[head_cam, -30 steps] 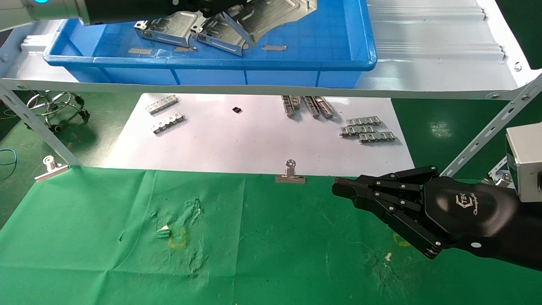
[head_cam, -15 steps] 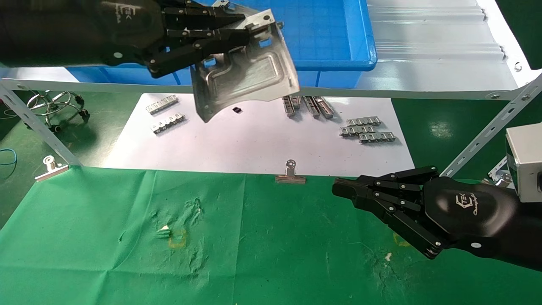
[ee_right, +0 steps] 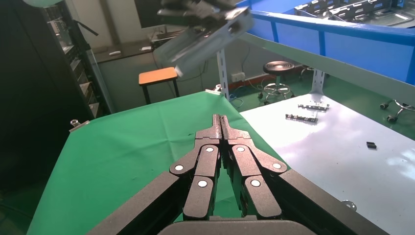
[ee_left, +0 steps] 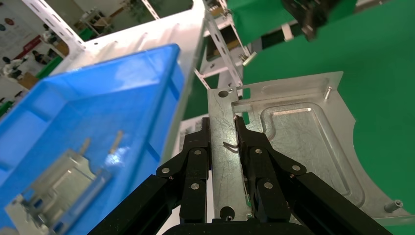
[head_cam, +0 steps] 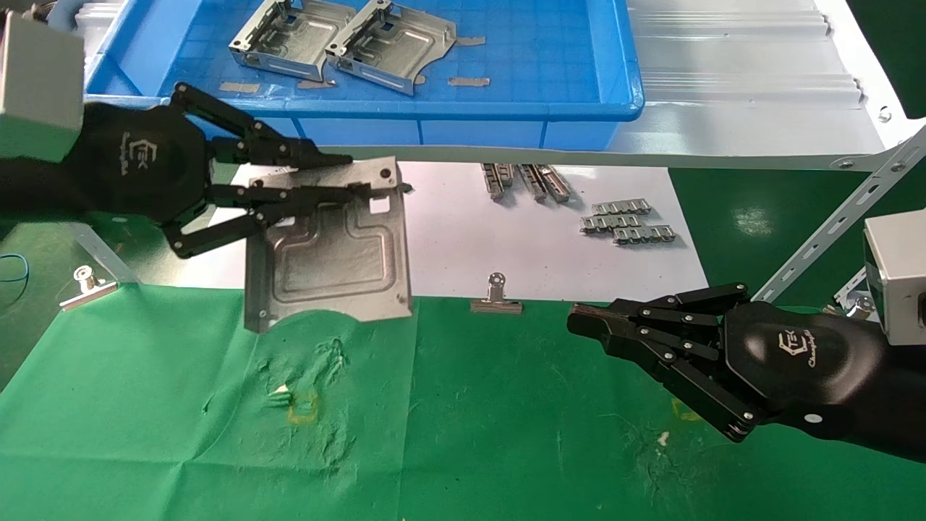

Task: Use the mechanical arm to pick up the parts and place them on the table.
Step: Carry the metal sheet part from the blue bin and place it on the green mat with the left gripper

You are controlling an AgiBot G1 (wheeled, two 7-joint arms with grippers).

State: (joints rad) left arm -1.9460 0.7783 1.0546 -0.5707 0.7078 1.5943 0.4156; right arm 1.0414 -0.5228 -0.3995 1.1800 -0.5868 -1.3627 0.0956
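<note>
Currently, a shiny grey stamped sheet-metal plate is being carried in the closed black jointed fingers of the left tool above the green-clothed bench. Lowering and finger release are judged next. The right tool is hovering empty, fingers extended together.

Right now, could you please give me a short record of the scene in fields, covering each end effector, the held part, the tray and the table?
left end effector: black jointed fingers shut on a shiny grey stamped sheet-metal plate
held plate: in the air, over the border of the white sheet and green cloth table
right end effector: fingers straight and together, holding nothing, over the green cloth on the right
blue plastic tray: on the white metal shelf, two more grey plates inside
white sheet: several small toothed metal strips
</note>
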